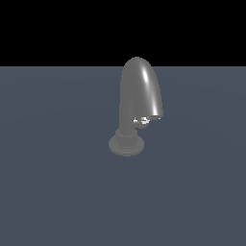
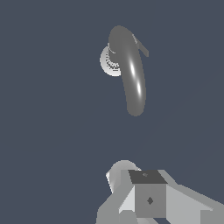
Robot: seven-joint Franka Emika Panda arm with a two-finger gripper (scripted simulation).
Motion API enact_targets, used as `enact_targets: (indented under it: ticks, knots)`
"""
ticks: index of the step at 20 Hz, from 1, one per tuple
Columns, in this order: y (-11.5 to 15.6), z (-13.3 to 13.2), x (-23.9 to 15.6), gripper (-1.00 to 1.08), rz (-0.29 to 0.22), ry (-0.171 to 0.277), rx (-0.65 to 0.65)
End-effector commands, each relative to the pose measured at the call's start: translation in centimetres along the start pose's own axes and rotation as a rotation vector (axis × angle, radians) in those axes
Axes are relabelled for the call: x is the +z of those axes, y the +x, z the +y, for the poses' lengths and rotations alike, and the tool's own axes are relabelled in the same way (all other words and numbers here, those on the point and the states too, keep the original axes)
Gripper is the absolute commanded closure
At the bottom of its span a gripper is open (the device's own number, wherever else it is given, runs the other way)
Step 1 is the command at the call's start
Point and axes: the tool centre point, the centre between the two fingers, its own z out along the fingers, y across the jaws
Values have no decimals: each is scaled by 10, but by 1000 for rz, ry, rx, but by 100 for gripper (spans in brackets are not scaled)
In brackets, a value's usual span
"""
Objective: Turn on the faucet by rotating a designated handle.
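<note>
The small bright silvery handle (image 1: pixel 142 120) sticks out of the neck of the dull grey metal faucet (image 1: pixel 139 96), tucked just under the mouth of the thick arched spout on the exterior view's right of the column. In the wrist view the handle (image 2: pixel 141 45) reads as a short grey tab jutting from the side of the spout near the top of its arch. The faucet stands upright on a short ribbed column and round flat base (image 1: pixel 126 145), roughly mid-scene on the flat blue-grey surface (image 1: pixel 53 192). The arm does not appear in the exterior view; only the wrist view shows the pale grey blocky hand (image 2: pixel 144 197), well apart from the faucet and touching nothing. Its fingers are not clearly visible, so whether it is wide or narrow cannot be told. Judged stage: approach not yet made, handle untouched. Risks: the handle is tiny and shadowed by the far bigger spout, so the hand could land on the spout instead, or jam against it coming in. A shallow contact on such a small lever could slip off mid-turn, leaving the rotation short.
</note>
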Motion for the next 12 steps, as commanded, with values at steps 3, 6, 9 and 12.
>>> enact_targets:
  ticks: [3,6,9,12]
  knots:
    - [19,-4,0,108,-65,20,50]
    - [33,-6,1,108,-115,35,89]
    - [48,-8,2,108,-166,50,129]
    - [63,-9,4,108,-218,66,169]
